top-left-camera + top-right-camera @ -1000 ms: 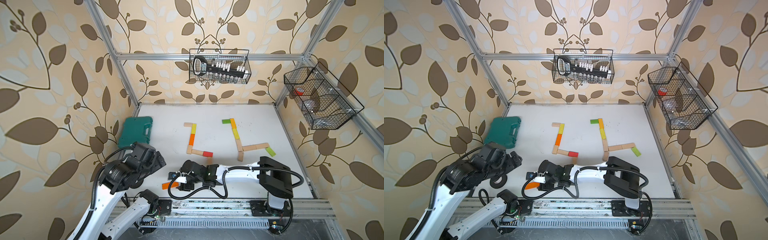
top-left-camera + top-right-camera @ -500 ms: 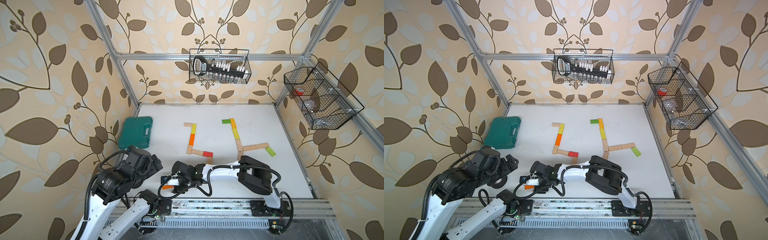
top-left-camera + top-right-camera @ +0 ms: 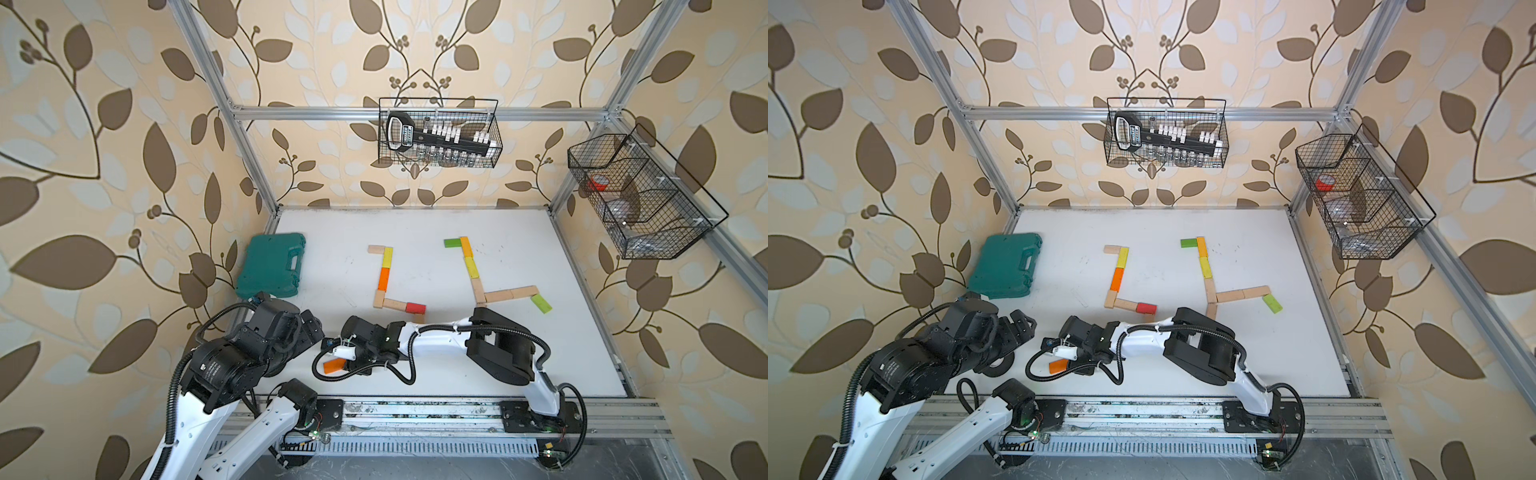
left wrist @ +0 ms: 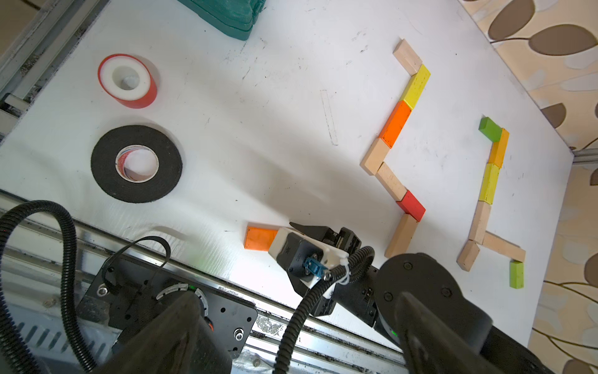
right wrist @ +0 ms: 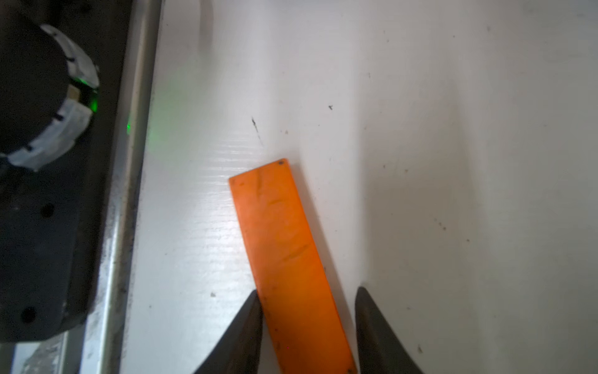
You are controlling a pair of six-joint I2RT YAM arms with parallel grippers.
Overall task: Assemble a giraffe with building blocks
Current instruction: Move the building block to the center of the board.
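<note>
An orange block (image 5: 284, 252) lies flat near the table's front edge, also in both top views (image 3: 333, 365) (image 3: 1058, 365). My right gripper (image 5: 309, 294) is down over it, its jaws still closing around the block's long sides. Further back, building blocks form two lines: one of beige, yellow, orange and red blocks (image 3: 383, 278), another of green, orange, yellow and beige blocks (image 3: 473, 270). My left gripper (image 4: 301, 340) hovers open and empty at the front left (image 3: 309, 328).
A green plastic case (image 3: 272, 266) lies at the left edge. A black tape roll (image 4: 136, 163) and a red tape roll (image 4: 127, 81) sit under the left arm. Wire baskets hang on the back wall (image 3: 438, 133) and right wall (image 3: 640, 195).
My right arm reached left along the front edge to the orange block, and its jaws narrowed around it. The left arm drew back a little toward the front.
</note>
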